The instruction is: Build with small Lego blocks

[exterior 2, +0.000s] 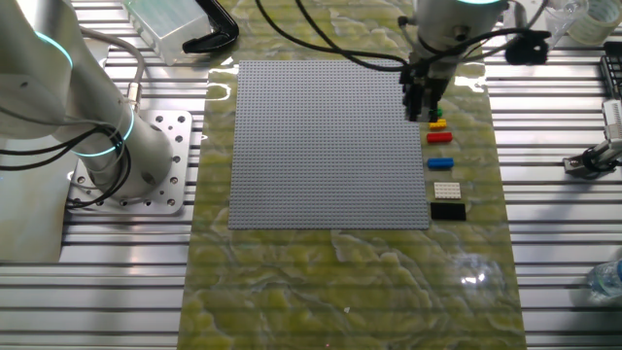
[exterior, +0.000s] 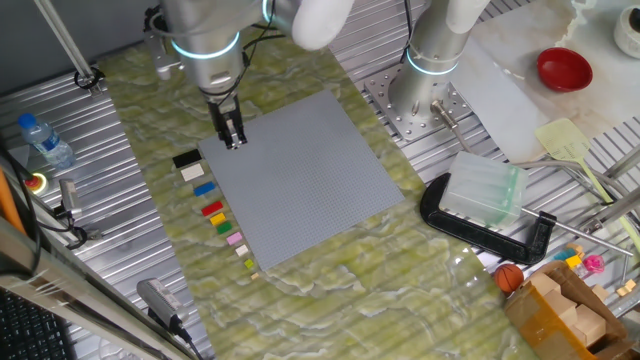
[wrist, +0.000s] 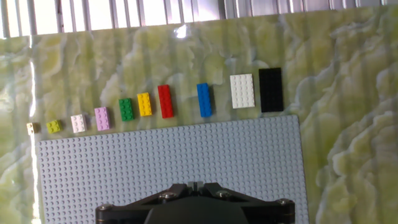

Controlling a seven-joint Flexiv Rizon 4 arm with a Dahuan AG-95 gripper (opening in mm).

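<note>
The small Lego blocks lie in a row on the green mat beside one edge of the grey baseplate [wrist: 168,162]. In the hand view they run from right to left: black [wrist: 270,90], white [wrist: 242,91], blue [wrist: 204,99], red [wrist: 165,101], yellow [wrist: 144,104], green [wrist: 126,109] and pink [wrist: 101,118], followed by smaller pieces. The row also shows in both fixed views, whole in one and from the black block [exterior: 187,158] to the green block in the other. My gripper [exterior: 233,138] hangs above the baseplate's edge near the row. It also shows in both fixed views [exterior 2: 423,105] and in the hand view [wrist: 194,185]. Its fingers are together and it holds nothing.
A black clamp [exterior: 485,228] and a clear plastic box [exterior: 483,190] lie past the baseplate's right corner. A second arm's base [exterior: 428,70] stands behind. A red bowl [exterior: 565,68] is at the far right. A water bottle [exterior: 45,140] is at the left.
</note>
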